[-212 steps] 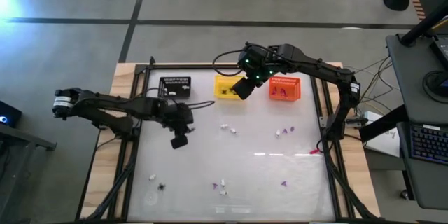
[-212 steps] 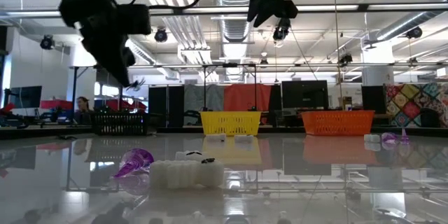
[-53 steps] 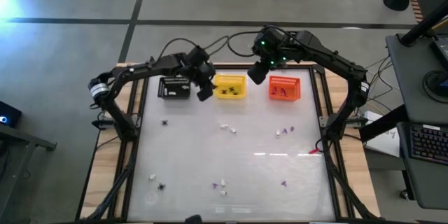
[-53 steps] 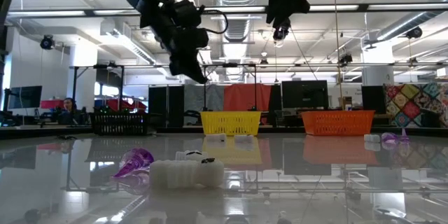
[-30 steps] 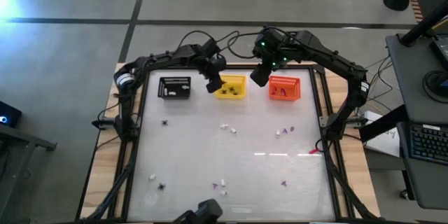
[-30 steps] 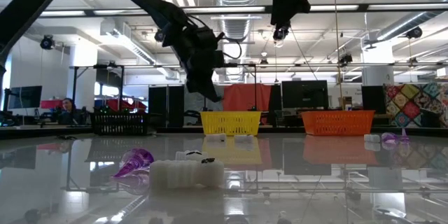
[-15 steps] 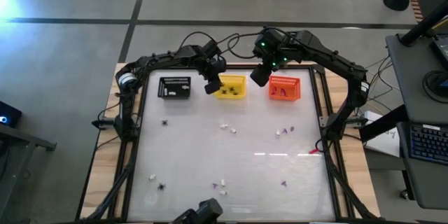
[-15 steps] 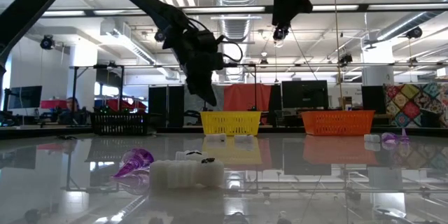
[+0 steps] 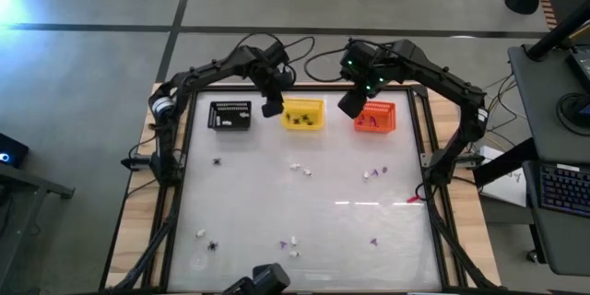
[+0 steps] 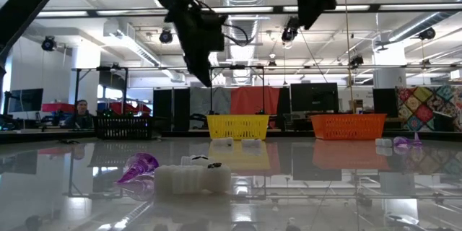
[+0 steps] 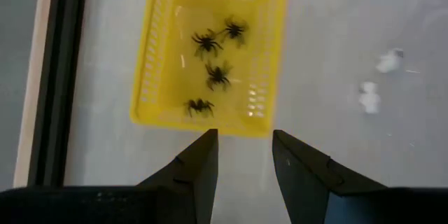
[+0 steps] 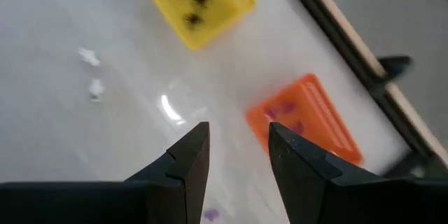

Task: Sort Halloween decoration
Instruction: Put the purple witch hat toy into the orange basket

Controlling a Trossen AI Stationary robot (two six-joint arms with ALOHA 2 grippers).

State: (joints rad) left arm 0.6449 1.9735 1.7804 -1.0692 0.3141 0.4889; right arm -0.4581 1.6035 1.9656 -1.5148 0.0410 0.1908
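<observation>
A glossy white worktop (image 9: 323, 230) fills the middle of the high view, with three small slatted baskets in a row near its upper edge. From left to right these are a black basket (image 9: 230, 114), a yellow basket (image 9: 303, 113) and an orange basket (image 9: 375, 117).

The left gripper (image 9: 272, 108) hangs above the gap between the black and yellow baskets, at upper centre of the frame. Its wrist view shows its fingers (image 11: 199, 164) parted and holding nothing. Just past them, the yellow basket holds four black spiders (image 11: 218, 75).

The right gripper (image 9: 350, 103) hangs between the yellow and orange baskets, slightly right of upper centre. Its fingers (image 12: 189, 157) are also spread apart and empty. Purple bits (image 12: 283, 108) lie inside the orange basket.

White pieces lie in the black basket, and the other trinkets are scattered on the open worktop. Two white bits (image 9: 299, 169) lie below the yellow basket. White and purple pieces (image 9: 374, 173) sit to the right of centre. A black spider (image 9: 218, 159) lies below the black basket. Another spider (image 9: 212, 246), a white piece (image 9: 200, 234), a white and purple cluster (image 9: 289, 245) and a purple piece (image 9: 374, 241) lie along the lower part.
</observation>
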